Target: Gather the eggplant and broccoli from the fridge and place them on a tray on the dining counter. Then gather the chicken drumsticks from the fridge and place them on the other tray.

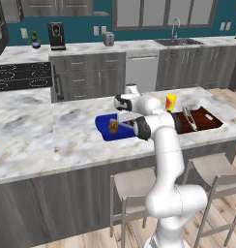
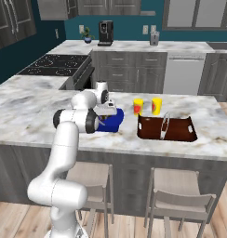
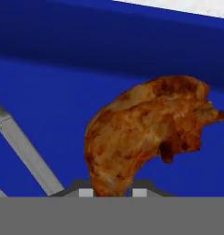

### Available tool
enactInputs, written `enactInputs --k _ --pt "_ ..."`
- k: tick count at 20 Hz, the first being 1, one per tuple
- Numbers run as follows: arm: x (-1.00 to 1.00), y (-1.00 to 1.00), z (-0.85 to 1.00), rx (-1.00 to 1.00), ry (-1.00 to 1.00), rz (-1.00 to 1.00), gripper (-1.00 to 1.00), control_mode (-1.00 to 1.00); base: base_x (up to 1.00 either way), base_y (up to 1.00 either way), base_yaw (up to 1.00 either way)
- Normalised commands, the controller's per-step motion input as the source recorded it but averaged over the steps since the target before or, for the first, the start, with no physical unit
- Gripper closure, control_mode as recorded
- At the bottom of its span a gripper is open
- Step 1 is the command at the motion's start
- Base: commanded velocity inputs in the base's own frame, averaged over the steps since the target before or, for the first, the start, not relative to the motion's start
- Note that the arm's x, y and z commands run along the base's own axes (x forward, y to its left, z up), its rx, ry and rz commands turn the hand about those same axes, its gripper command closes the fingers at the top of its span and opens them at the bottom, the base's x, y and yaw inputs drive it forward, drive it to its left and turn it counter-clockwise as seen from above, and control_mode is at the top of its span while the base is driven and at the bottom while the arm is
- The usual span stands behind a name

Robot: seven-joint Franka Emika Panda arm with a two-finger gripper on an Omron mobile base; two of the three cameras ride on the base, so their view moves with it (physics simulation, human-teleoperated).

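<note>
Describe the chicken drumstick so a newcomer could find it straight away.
Start at the marble dining counter, then the blue tray left of the dark brown tray. The drumstick, gripped by the gripper, is the only golden-brown, crusted lump over that blue.

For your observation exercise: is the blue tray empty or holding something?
Holding something: a chicken drumstick lies inside the blue tray.

Two yellow cups [image 2: 147,106] beside coffee machine-backed [image 2: 105,33] counters.

even, bright rendered light with soft, faint shadows; no glare; the base views are slightly coarse, the hand view blurry up close.
</note>
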Motion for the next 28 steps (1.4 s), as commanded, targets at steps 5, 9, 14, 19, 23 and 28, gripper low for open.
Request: enactInputs --k 5,9,14,19,23,28 --pt "-0.51 0.05 0.0 -0.01 -0.06 0.0 -1.0 -1.0 0.0 0.0 0.0" --pt "-0.42 0.06 0.19 0.0 -0.05 0.0 -1.0 -1.0 0.0 0.0 0.0" --pt "-0.65 0.01 0.23 0.0 -0.07 0.0 -1.0 -1.0 0.0 0.0 0.0" --pt "-1.0 0.0 0.2 0.0 -0.24 0.0 -1.0 -1.0 0.0 0.0 0.0" --pt "-1.0 0.0 0.35 0.02 -0.33 0.0 -1.0 -1.0 0.0 0.0 0.0" --pt "-0.82 -0.01 0.75 0.03 -0.26 0.0 -1.0 -1.0 0.0 0.0 0.0"
